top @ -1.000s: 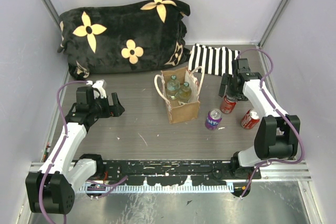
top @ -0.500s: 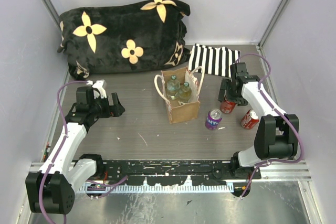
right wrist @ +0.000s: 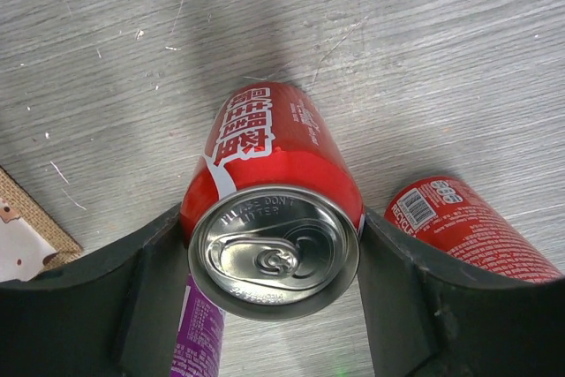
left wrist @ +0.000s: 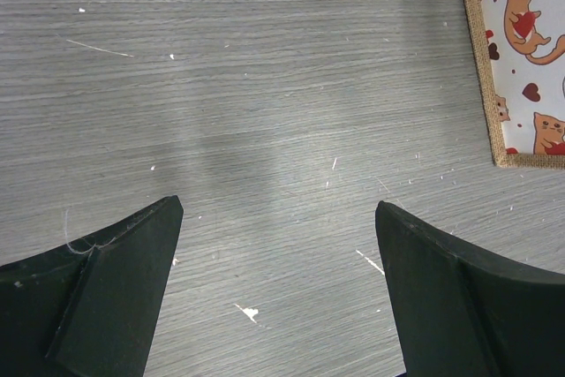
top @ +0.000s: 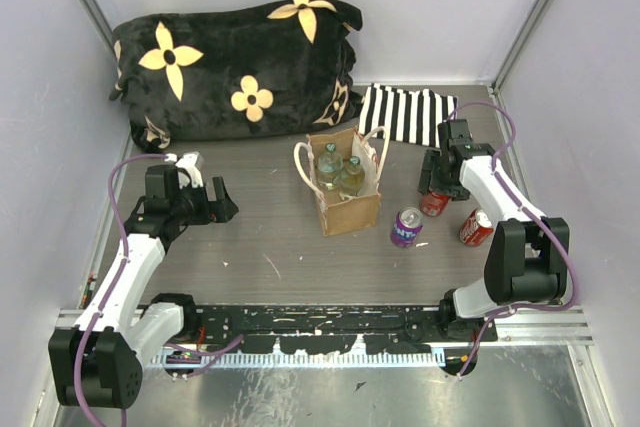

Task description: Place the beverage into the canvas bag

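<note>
The tan burlap canvas bag stands upright at the table's middle with two green bottles inside. Its edge shows in the left wrist view and in the right wrist view. My right gripper is shut on an upright red can, with a finger against each side, right of the bag. A purple can stands beside it. A second red can stands upright. My left gripper is open and empty over bare table, left of the bag.
A black blanket with yellow flowers fills the back left. A flat black-and-white striped fabric piece lies behind the right gripper. Grey walls close in both sides.
My right gripper has come down a little around the upright red can and then held still. The left arm has not moved.
</note>
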{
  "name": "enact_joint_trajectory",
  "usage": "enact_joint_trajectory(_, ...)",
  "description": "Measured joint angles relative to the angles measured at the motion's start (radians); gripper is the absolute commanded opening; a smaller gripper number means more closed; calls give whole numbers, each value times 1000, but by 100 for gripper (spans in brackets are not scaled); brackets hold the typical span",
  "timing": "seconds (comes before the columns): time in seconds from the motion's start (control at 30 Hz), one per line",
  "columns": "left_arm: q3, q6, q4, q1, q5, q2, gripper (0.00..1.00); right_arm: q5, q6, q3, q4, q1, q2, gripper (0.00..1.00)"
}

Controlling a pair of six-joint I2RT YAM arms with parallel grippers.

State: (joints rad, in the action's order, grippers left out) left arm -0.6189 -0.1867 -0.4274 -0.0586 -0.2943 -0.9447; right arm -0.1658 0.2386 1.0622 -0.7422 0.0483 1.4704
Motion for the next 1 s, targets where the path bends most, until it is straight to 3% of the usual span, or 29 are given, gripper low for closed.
enact_joint_trajectory(0.07,0,0,0,0,0,3,98,1,-1,0,0,0,0,1)
enact_joint_trajectory(0.1,0,0,0,0,0,5,98,2,-1,0,0,0,0,1)
enact_joint_trajectory(0.37,0,0,0,0,0,19,98,12,-2,56,-49,0,0,1)
enact_joint_trajectory(0.73,0,0,0,0,1,19,98,55,-3,373,-106,0,42,1)
enact_joint_trajectory(1.0,0,0,0,0,1,18,98,148,28,532,-54,0,49,1)
